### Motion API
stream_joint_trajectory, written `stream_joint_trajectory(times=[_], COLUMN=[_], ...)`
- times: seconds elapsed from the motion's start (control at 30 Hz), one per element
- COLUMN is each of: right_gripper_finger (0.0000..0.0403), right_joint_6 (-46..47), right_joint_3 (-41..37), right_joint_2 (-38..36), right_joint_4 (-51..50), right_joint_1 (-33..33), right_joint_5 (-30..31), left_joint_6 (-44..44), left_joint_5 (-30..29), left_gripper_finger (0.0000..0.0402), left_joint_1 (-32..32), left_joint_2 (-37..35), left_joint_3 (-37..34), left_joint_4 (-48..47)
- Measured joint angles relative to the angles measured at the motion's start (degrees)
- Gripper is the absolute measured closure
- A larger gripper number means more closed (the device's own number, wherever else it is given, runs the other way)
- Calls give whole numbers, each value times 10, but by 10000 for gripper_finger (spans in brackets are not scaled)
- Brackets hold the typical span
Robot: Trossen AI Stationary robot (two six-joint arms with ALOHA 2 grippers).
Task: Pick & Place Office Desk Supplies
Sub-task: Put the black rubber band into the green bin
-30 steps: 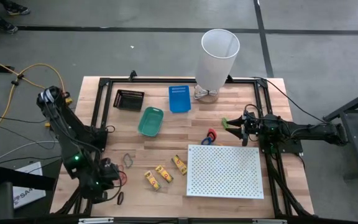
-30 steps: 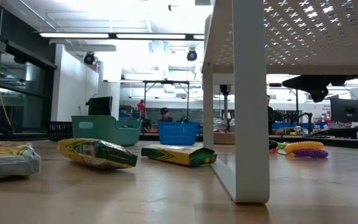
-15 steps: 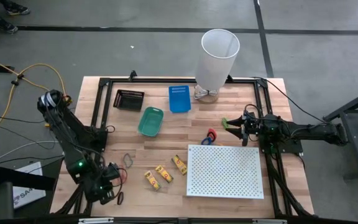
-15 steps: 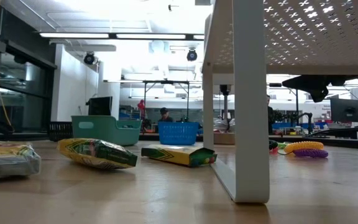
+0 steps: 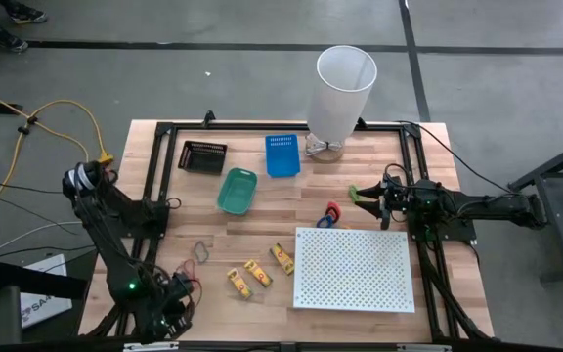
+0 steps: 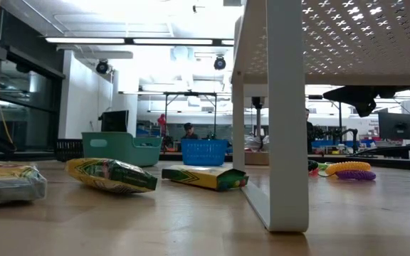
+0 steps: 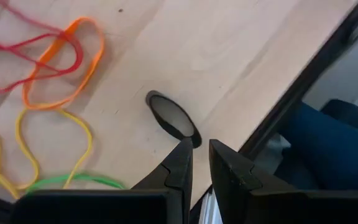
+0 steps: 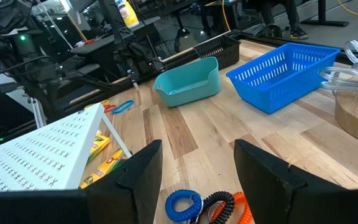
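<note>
My left gripper (image 5: pixel 177 311) is at the table's near left corner, pointing down, its fingers (image 7: pixel 201 155) open by a narrow gap. Their tips are at one end of a black rubber-band loop (image 7: pixel 171 117) that lies flat on the wood. Red (image 7: pixel 17 53), orange (image 7: pixel 67 68), yellow (image 7: pixel 48 140) and green (image 7: pixel 73 182) loops lie beside it. Three yellow-and-red packs (image 5: pixel 258 273) lie left of the white board. Blue and red coiled clips (image 5: pixel 330 213) lie near my right gripper (image 5: pixel 358 195), which hovers open at the table's right side (image 8: pixel 197 162). My left gripper has one fingertip (image 7: pixel 185 152) over the black loop's nearest end (image 7: pixel 191 135), coming from above. The loop lies flat on the table. Whether the finger touches it, I cannot tell.
A tall white lamp (image 5: pixel 343 88) stands at the far edge. The white perforated board (image 5: pixel 353 269) stands on legs at the near right. A teal tray (image 5: pixel 237 190), a blue basket (image 5: pixel 282 154) and a black tray (image 5: pixel 202 155) sit toward the far side. The table's black frame rail (image 7: pixel 303 93) runs close to my left gripper.
My left gripper has moved toward the table's near edge, from beside the red loops to over the black loop at the corner. The right arm and the loose items have kept still.
</note>
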Motion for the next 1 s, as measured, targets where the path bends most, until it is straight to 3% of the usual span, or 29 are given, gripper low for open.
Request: stream_joint_trajectory(times=[0.2,1.0], right_gripper_finger=[215,215], right_joint_6=[0,0], right_joint_3=[0,0], right_joint_2=[0,0], right_joint_4=[0,0], right_joint_1=[0,0], right_joint_5=[0,0], left_joint_6=[-49,-79], left_joint_5=[22,51], left_gripper_finger=[351,351], left_joint_1=[11,31], left_joint_2=[28,69], left_joint_3=[1,1], left_joint_4=[0,-4])
